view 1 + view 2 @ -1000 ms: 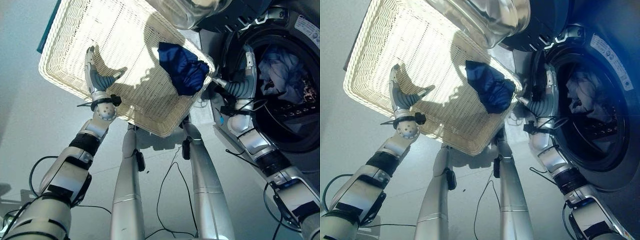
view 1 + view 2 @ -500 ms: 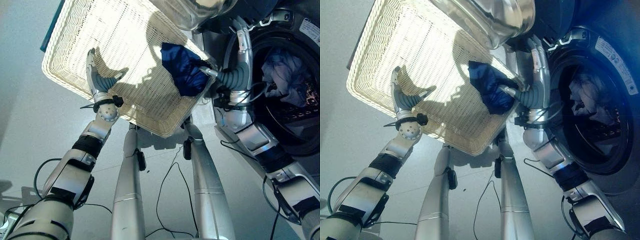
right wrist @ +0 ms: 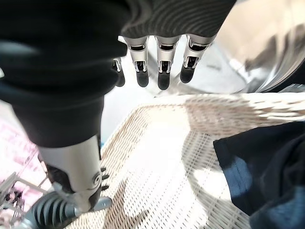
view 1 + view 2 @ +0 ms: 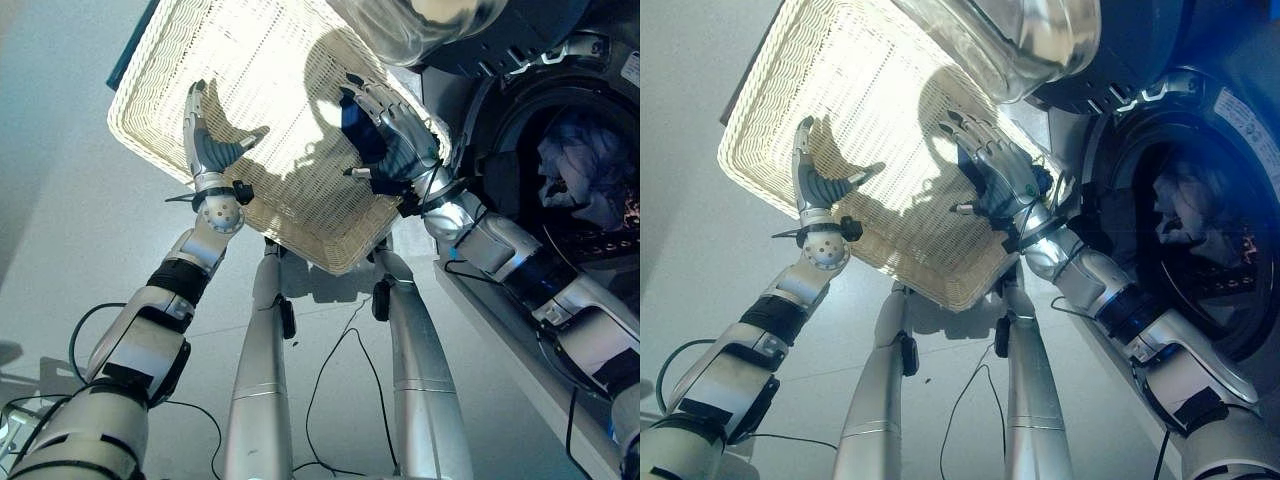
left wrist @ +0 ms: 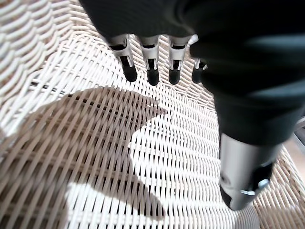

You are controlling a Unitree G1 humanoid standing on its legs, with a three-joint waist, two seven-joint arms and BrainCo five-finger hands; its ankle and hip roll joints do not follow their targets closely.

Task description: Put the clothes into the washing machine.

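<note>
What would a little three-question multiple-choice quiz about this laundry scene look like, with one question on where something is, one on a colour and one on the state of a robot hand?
1. Where does the garment lie?
A. On the floor
B. In the wicker basket
C. On the left robot hand

2. What colour is that garment?
A. Dark blue
B. Red
C. Yellow

3. How is the right robot hand?
A. Curled round the cloth
B. Clenched, holding nothing
C. Open, fingers straight, over the basket

Answers:
1 B: the right wrist view shows it lying on the weave.
2 A: it looks navy against the pale basket.
3 C: its fingers are spread straight and hold nothing.
</note>
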